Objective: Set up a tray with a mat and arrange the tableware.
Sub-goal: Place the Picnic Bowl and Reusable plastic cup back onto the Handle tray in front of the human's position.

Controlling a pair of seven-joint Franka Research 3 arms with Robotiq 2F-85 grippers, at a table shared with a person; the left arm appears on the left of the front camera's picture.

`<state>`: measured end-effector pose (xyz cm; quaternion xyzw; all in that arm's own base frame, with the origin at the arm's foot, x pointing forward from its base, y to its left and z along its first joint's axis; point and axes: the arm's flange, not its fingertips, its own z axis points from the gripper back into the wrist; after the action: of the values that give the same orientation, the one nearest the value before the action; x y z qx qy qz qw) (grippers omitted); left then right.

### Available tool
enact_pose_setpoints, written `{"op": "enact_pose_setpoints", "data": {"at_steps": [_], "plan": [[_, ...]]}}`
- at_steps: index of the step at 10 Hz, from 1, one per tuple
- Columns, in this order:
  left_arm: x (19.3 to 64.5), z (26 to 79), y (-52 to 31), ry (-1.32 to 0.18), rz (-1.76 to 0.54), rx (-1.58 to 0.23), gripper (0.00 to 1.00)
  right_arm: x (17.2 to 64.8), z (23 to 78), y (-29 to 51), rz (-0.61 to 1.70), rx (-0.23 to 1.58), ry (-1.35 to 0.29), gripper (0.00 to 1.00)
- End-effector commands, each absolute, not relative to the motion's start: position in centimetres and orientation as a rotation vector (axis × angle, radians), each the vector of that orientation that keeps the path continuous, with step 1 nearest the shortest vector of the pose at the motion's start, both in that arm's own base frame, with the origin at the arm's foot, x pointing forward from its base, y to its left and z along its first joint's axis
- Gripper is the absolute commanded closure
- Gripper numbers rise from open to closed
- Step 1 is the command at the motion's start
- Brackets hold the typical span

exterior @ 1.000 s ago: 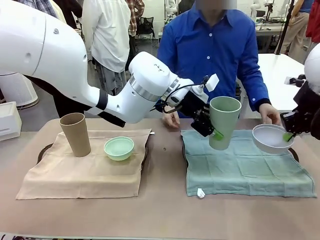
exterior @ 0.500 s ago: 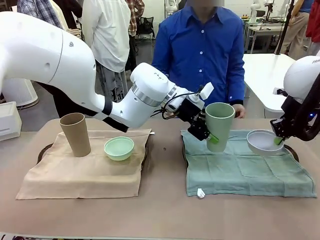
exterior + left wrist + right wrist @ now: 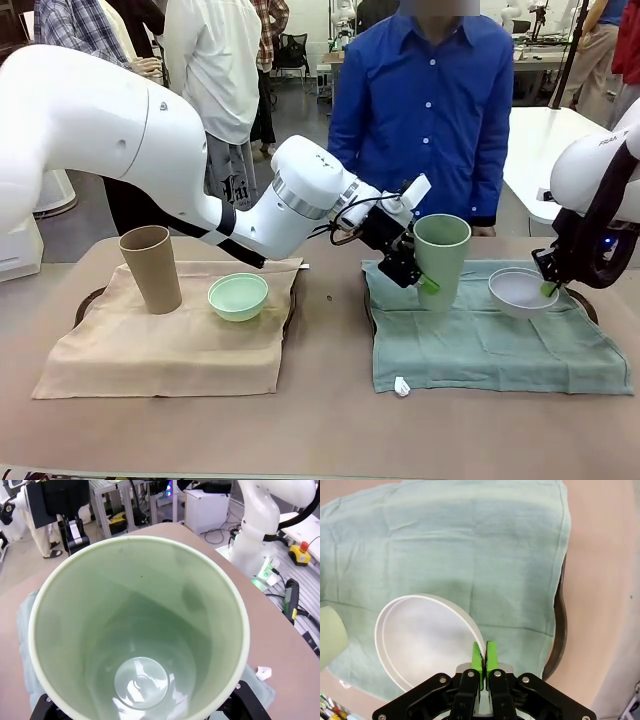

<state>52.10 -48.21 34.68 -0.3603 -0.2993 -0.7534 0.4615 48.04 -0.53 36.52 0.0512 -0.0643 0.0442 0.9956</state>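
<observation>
My left gripper [image 3: 415, 272] is shut on the side of the pale green cup [image 3: 441, 260], which stands upright at the back left of the green mat [image 3: 490, 345]; whether its base touches the mat I cannot tell. From above, the cup [image 3: 140, 630] is empty. My right gripper [image 3: 548, 287] is shut on the rim of the white bowl [image 3: 518, 292], low over the mat's back right. Its green fingertips [image 3: 478, 656] pinch the bowl's [image 3: 427, 640] wall. The tan cup [image 3: 151, 268] and mint-green bowl [image 3: 238, 296] stand on the tan mat [image 3: 165, 340].
A dark tray rim [image 3: 88, 300] shows under the tan mat, and another [image 3: 557, 645] under the green mat's edge. A person in a blue shirt [image 3: 425, 100] stands at the far side. A small white tag [image 3: 401, 385] lies at the green mat's front edge.
The left arm has brought the pale green cup down and slightly back onto the mat's corner. The right arm has carried the white bowl left and lower. The person's hands have drawn back.
</observation>
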Motion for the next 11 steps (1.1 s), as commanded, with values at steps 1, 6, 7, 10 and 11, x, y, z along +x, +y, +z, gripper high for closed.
{"op": "enact_pose_setpoints", "data": {"at_steps": [1, 6, 7, 10, 11], "plan": [[53.0, 34.4, -48.7, -0.735, -1.892, -0.896, 0.16, 49.1, 35.9, -0.6, 0.104, 0.102, -0.139, 0.96], [53.6, 33.1, -49.1, -0.691, -1.889, -0.904, 0.0, 49.4, 34.8, -1.0, 0.095, 0.095, -0.115, 0.88], [53.7, 33.0, -49.1, -0.682, -1.885, -0.906, 0.0, 49.4, 34.8, -1.1, 0.093, 0.095, -0.111, 0.38], [53.7, 33.1, -48.8, -0.631, -1.845, -0.883, 0.0, 48.3, 35.6, -1.4, 0.059, 0.042, -0.092, 0.1], [53.8, 33.1, -48.5, -0.595, -1.812, -0.877, 0.0, 47.4, 36.2, -1.8, 0.052, 0.01, -0.084, 0.0]]}}
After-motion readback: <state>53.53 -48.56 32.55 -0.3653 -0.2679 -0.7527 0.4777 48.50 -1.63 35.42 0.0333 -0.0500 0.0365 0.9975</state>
